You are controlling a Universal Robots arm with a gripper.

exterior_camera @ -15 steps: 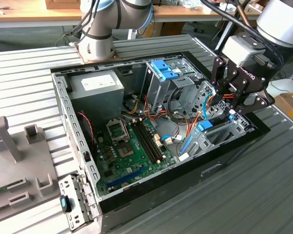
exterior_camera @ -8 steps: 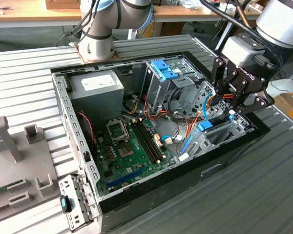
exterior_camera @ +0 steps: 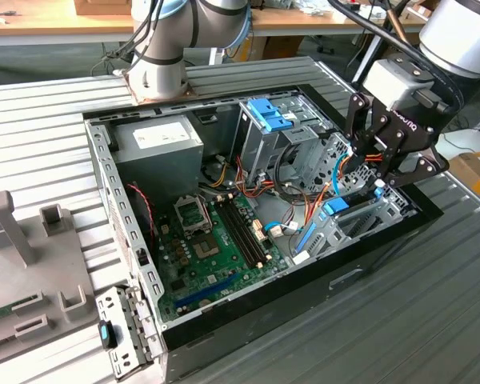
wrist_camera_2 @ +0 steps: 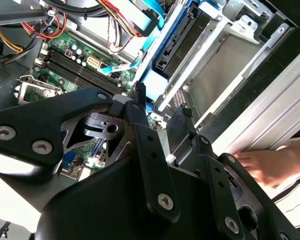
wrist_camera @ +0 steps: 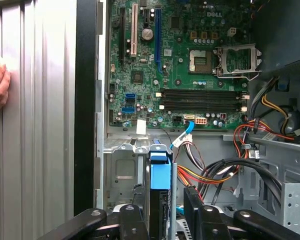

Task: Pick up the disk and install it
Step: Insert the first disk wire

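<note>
The disk [wrist_camera: 159, 172] stands on edge in the metal drive bay [wrist_camera: 121, 172] of the open computer case [exterior_camera: 248, 320], its blue end tab facing the motherboard. In the exterior view the disk [exterior_camera: 336, 206] sits low in the bay, toward the exterior view's right. My gripper [wrist_camera: 164, 194] is open right over it, with one black finger [wrist_camera: 138, 205] on each side and a small gap to the dark body. The second wrist view shows the gripper [wrist_camera_2: 160, 100] above the disk [wrist_camera_2: 172, 50] with its blue rails. From outside, the gripper [exterior_camera: 378, 186] hangs just above the bay.
The green motherboard [exterior_camera: 212, 240], a grey power supply [exterior_camera: 160, 144] and bundles of red, black and orange cables [wrist_camera: 225, 170] fill the case. A light-blue latch plate [exterior_camera: 268, 116] tops the rear cage. A person's hand [wrist_camera_2: 262, 165] is over the ribbed table. A grey fixture [exterior_camera: 32, 264] stands outside.
</note>
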